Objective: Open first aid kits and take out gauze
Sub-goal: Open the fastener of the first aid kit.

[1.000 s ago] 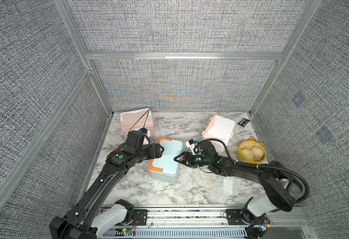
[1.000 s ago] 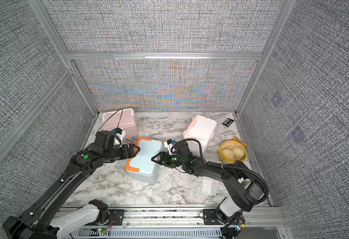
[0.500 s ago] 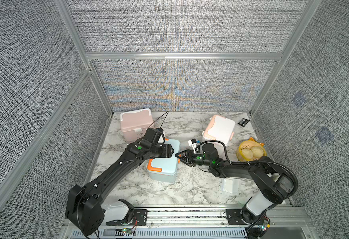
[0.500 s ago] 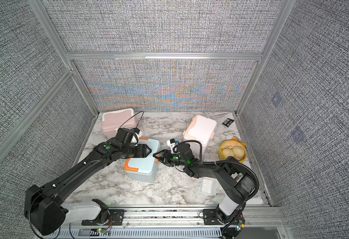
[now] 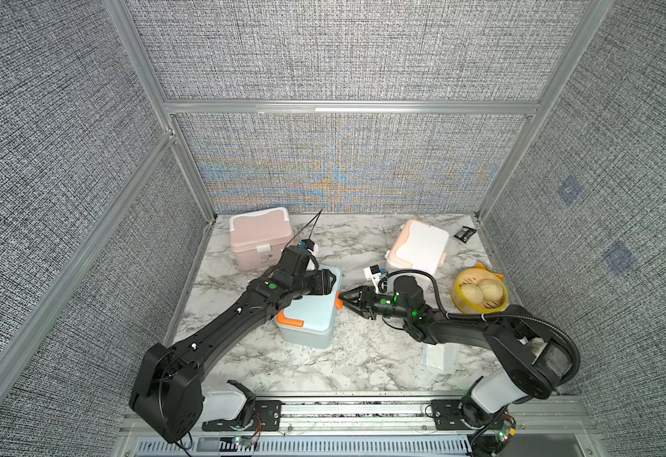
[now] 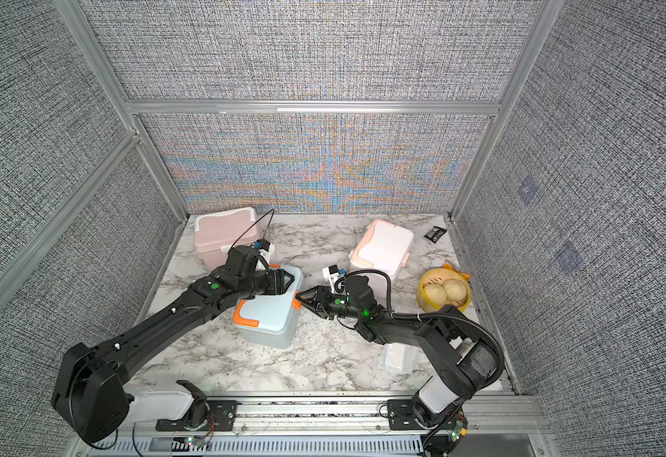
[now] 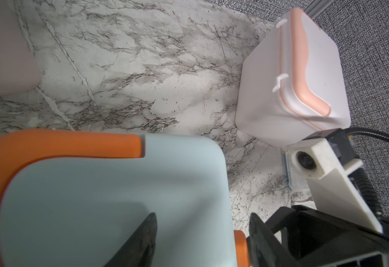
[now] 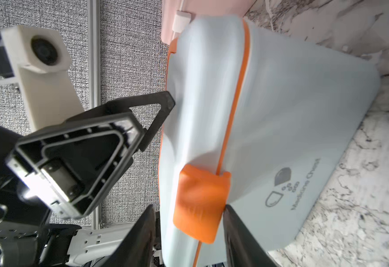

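My right claw grasps the orange latch of the pale blue rounded plastic kit at the marble desk's centre. My left claw presses on its lid, grip unclear. A clear-packeted white gauze pad lies at four o'clock.

Pale blue box w/ orange latch, marble table.

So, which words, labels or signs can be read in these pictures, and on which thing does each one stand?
"Medicine Chest": on the front wall of the pale blue-and-orange kit, under a pill-shaped sign, beside the orange latch; slightly blurred.
Small dark mark on the front of the pink kit: too small to read.
Black wrapper: any print is too small to read.
White-and-peach kit: no text visible.
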You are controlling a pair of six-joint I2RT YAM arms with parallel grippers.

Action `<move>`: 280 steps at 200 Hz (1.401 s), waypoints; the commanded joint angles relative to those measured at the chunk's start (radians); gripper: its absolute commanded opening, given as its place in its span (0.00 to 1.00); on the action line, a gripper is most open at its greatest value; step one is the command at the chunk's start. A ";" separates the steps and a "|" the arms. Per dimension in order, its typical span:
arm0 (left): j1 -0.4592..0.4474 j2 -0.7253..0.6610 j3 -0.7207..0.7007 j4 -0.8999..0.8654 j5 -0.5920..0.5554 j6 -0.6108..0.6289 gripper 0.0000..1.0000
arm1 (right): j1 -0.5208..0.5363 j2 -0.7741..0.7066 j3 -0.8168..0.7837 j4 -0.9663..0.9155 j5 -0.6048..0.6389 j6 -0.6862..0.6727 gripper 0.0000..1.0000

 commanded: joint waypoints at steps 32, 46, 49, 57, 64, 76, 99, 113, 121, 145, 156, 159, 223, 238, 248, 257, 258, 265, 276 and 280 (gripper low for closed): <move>0.000 0.012 -0.022 -0.254 -0.030 -0.031 0.64 | -0.004 -0.065 -0.029 -0.075 0.006 -0.065 0.56; -0.001 -0.001 -0.013 -0.263 -0.030 -0.029 0.64 | -0.007 -0.085 -0.021 -0.144 0.016 -0.101 0.64; -0.001 -0.004 -0.011 -0.265 -0.030 -0.029 0.64 | -0.008 -0.090 -0.016 -0.164 0.018 -0.110 0.65; 0.000 -0.013 -0.004 -0.270 -0.026 -0.029 0.65 | -0.010 -0.104 -0.002 -0.223 0.029 -0.138 0.70; -0.001 -0.024 0.002 -0.275 -0.024 -0.029 0.65 | -0.007 -0.113 0.017 -0.275 0.038 -0.164 0.73; -0.001 -0.052 0.009 -0.282 -0.026 -0.031 0.66 | -0.004 -0.122 0.051 -0.354 0.043 -0.200 0.77; -0.001 -0.099 0.032 -0.321 -0.063 -0.022 0.69 | 0.010 -0.122 0.128 -0.488 0.068 -0.267 0.85; -0.001 -0.124 0.035 -0.337 -0.101 -0.013 0.71 | 0.021 -0.107 0.173 -0.556 0.078 -0.298 0.87; 0.000 -0.137 0.028 -0.338 -0.119 -0.011 0.71 | 0.026 -0.096 0.196 -0.581 0.084 -0.301 0.87; 0.002 -0.156 -0.007 -0.312 -0.156 -0.006 0.72 | 0.037 -0.057 0.253 -0.661 0.103 -0.347 0.87; 0.003 -0.154 -0.018 -0.307 -0.162 -0.009 0.73 | 0.042 -0.041 0.274 -0.698 0.108 -0.360 0.86; 0.003 -0.152 -0.019 -0.308 -0.165 -0.011 0.73 | 0.043 -0.037 0.278 -0.708 0.110 -0.364 0.86; 0.003 -0.102 -0.009 -0.365 -0.215 -0.054 0.73 | 0.048 -0.127 0.222 -0.882 0.215 -0.407 0.81; 0.003 -0.098 -0.006 -0.369 -0.217 -0.054 0.73 | 0.049 -0.160 0.194 -0.914 0.246 -0.416 0.81; 0.003 -0.096 -0.005 -0.369 -0.216 -0.054 0.73 | 0.045 -0.175 0.182 -0.939 0.270 -0.423 0.81; 0.003 -0.097 -0.004 -0.370 -0.214 -0.055 0.73 | 0.041 -0.184 0.174 -0.958 0.288 -0.425 0.80; 0.003 -0.097 -0.004 -0.369 -0.214 -0.055 0.73 | 0.040 -0.184 0.173 -0.961 0.289 -0.425 0.80; 0.003 -0.100 -0.004 -0.369 -0.212 -0.057 0.73 | 0.036 -0.182 0.167 -0.967 0.291 -0.429 0.80; 0.003 -0.105 -0.002 -0.372 -0.209 -0.057 0.73 | 0.026 -0.173 0.165 -0.972 0.283 -0.433 0.80; 0.003 -0.108 -0.001 -0.374 -0.210 -0.057 0.73 | 0.025 -0.170 0.166 -0.975 0.281 -0.434 0.80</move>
